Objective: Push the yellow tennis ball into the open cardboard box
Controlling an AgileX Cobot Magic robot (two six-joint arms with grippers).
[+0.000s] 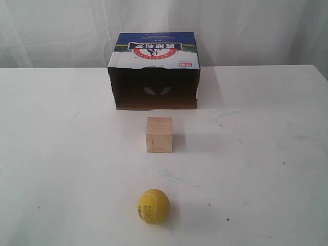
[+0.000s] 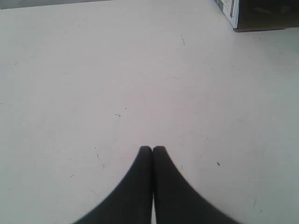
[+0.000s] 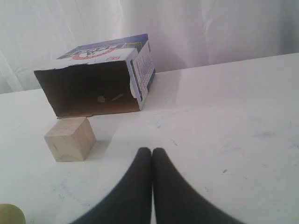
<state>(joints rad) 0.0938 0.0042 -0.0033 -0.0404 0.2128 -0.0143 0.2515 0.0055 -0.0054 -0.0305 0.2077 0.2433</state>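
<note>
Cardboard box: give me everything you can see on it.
The cardboard box lies on its side on the white table, toward the back, open mouth facing the camera. Brown cardboard, dark inside, two pale spots on the back wall. Top panel blue and white with a red banner logo, upside down. Only the table touches it; the wooden cube sits apart in front.

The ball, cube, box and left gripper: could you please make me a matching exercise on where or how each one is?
1. yellow tennis ball
2. wooden cube
3. open cardboard box
4. left gripper

A. between ball and box
B. jaws shut, empty
C. nearest the exterior camera
D. farthest back, opening toward the cube

Pairs: 1-C, 2-A, 3-D, 4-B
</note>
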